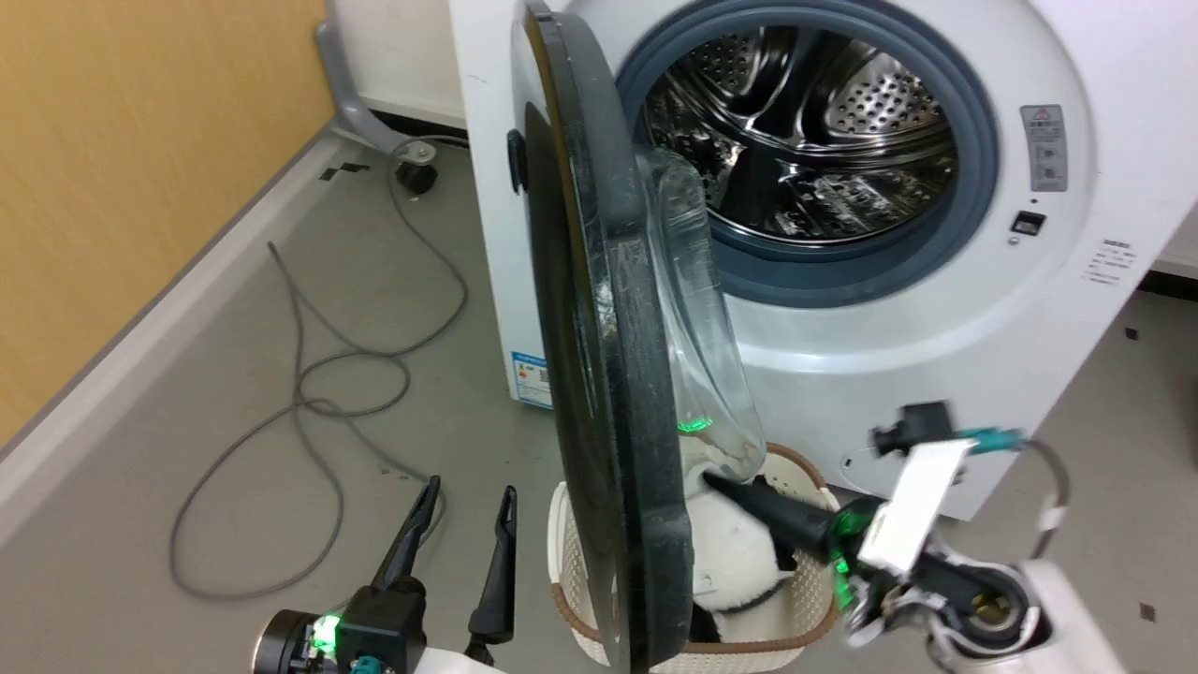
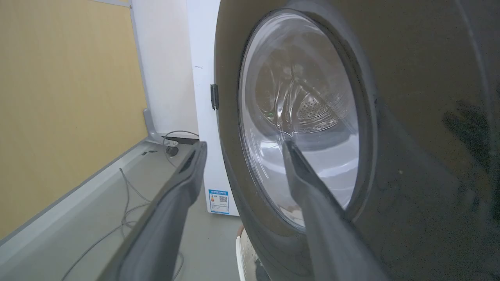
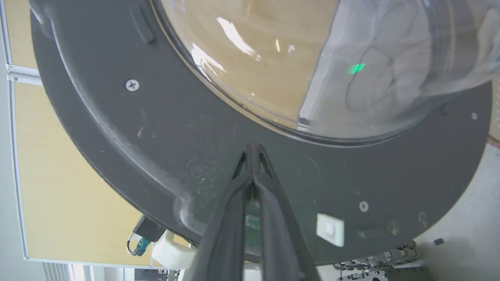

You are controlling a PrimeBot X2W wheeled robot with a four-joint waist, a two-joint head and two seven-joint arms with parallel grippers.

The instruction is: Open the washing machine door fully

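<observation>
Currently, the right tool [image 3: 253, 147] is clenched, its 2 fingers [image 3: 234, 218] pressed together on nothing, tips at the inner black rim of the washing machine door [image 1: 599, 374], just below the glass bowl [image 3: 273, 58]. The left tool [image 1: 471, 489] is released and empty on the door's outer side. The door stands edge-on, roughly square to the washing machine [image 1: 936, 337], drum [image 1: 805, 122] exposed, above a white basket [image 1: 805, 608].

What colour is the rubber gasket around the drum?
Blue-grey; the gasket shows best in the head view.
</observation>
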